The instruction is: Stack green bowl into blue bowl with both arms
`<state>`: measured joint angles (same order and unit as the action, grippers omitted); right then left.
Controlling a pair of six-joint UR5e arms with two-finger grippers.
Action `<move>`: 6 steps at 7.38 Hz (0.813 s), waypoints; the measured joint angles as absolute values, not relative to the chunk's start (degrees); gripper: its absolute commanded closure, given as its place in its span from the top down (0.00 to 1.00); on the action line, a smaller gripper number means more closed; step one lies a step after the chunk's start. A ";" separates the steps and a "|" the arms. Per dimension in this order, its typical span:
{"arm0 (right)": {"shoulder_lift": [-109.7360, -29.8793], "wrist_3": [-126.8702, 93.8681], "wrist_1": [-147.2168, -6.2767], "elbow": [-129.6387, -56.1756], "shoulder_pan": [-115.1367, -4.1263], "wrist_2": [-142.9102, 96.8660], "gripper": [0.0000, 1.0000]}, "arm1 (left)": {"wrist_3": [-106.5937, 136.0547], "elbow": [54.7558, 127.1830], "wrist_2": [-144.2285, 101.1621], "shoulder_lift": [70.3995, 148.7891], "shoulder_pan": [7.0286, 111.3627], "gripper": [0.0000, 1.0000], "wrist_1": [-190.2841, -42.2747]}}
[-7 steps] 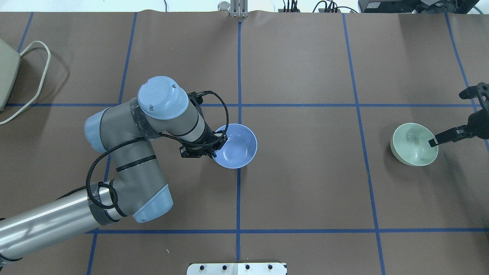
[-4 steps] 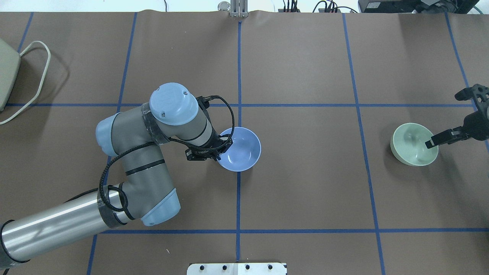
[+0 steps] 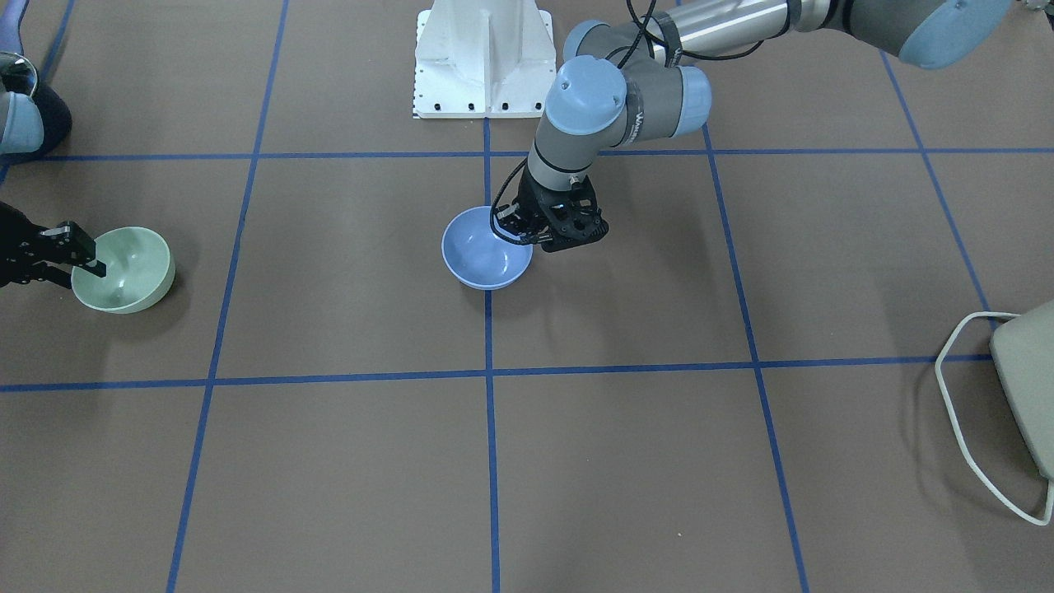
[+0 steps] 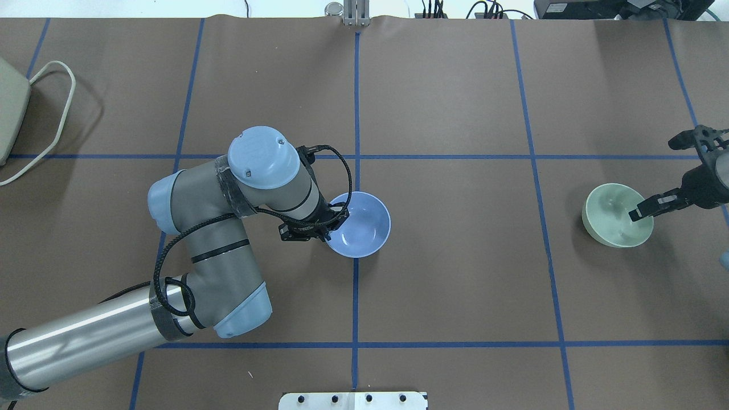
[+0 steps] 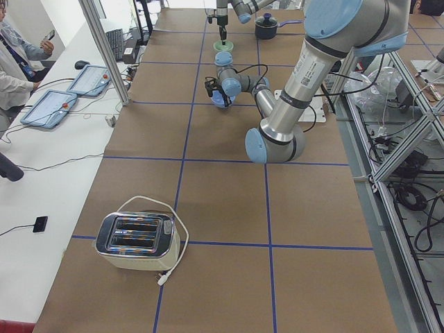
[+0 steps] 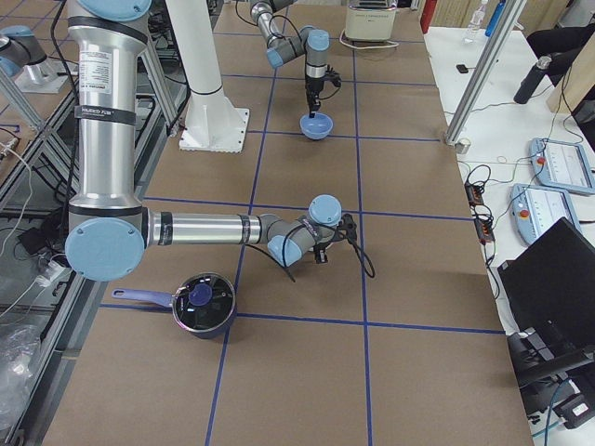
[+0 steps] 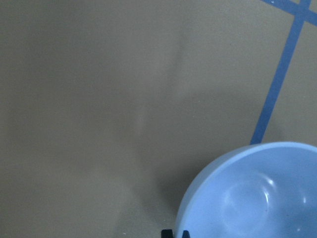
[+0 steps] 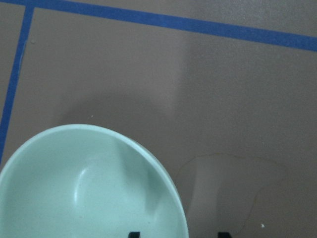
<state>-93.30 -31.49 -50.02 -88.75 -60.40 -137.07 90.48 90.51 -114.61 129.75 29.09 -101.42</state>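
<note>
My left gripper point(image 4: 330, 224) is clamped on the blue bowl point(image 4: 364, 225) at the rim on its left side. In the left wrist view the 2 fingertips sit almost together. That bowl is upright over the centre tape line point(image 4: 355, 296), near the middle of the table. My right gripper point(image 4: 643, 209) is spread apart, straddling the right rim of the green bowl point(image 4: 609, 213), with 1 finger inside and 1 outside. The green bowl is upright on the brown mat, far to my right and well apart from the blue bowl.
</note>
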 measured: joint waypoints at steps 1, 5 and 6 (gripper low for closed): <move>-93.22 -31.49 -50.06 -88.76 -60.39 -137.09 0.30 | 90.45 90.55 -114.61 129.78 29.09 0.06 -101.41; -92.99 -31.51 -50.42 -90.12 -60.39 -137.60 0.27 | 90.32 90.65 -114.59 129.78 29.09 0.68 -101.62; -92.91 -31.51 -50.49 -90.32 -60.43 -137.86 0.27 | 90.19 90.57 -114.29 129.71 29.09 0.72 -102.03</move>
